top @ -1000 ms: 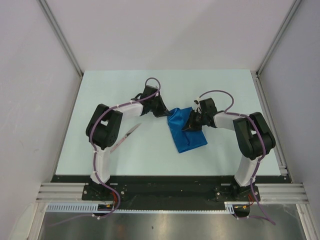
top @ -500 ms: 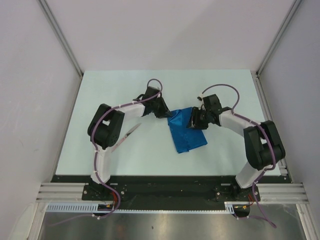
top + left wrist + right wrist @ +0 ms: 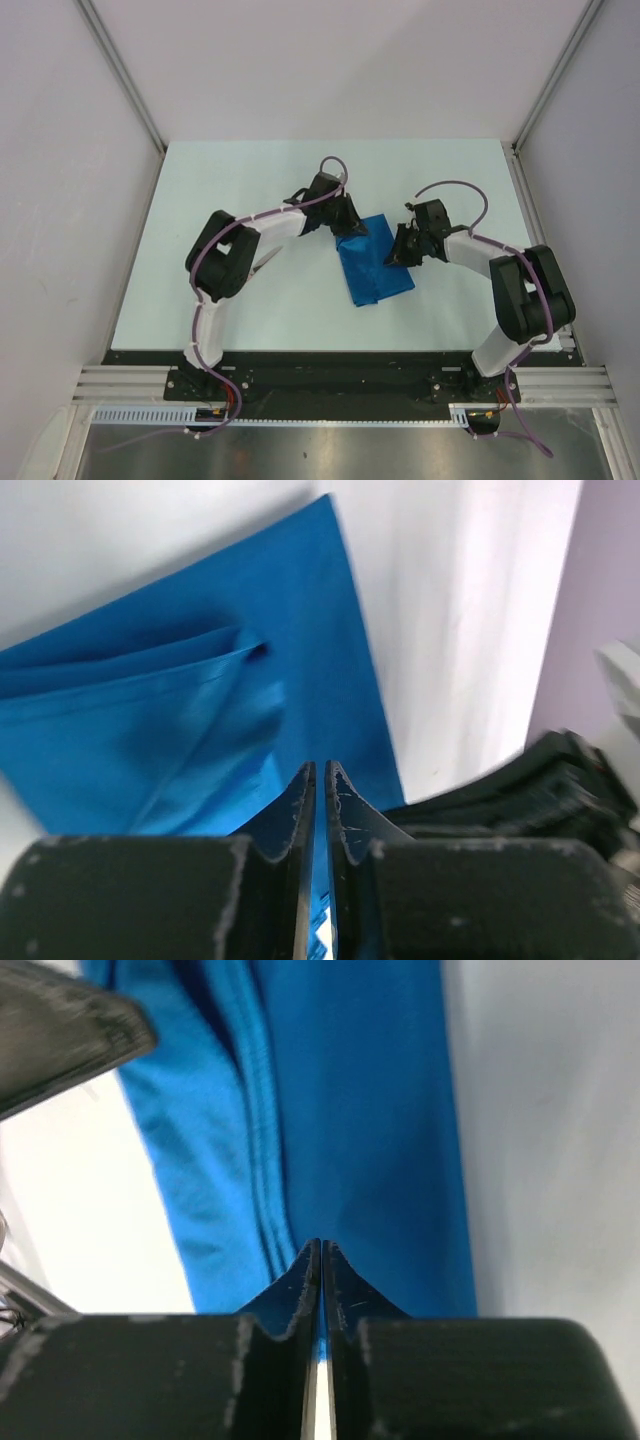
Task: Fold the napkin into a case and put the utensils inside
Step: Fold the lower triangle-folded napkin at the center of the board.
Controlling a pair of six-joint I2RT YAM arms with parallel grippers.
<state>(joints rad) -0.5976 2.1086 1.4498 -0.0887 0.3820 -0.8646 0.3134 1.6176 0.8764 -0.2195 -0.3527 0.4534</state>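
Your left arm reaches rightward, left gripper (image 3: 347, 228) pinched shut above the far corner of the folded napkin (image 3: 376, 274) lying centrally on the table (image 3: 240, 180). Your right arm bends inward, right gripper (image 3: 402, 252) shut at its right edge.

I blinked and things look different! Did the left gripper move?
Yes. The left gripper slid right, farther from the table's left edge, over the napkin's far corner.

The napkin (image 3: 374, 268) lies flat on the table (image 3: 250, 170), between my two grippers. My left gripper (image 3: 347, 228) sits at its far left corner, tips just above the cloth. My right gripper (image 3: 402, 250) sits at its right edge. From either gripper, the other lies just across the napkin.
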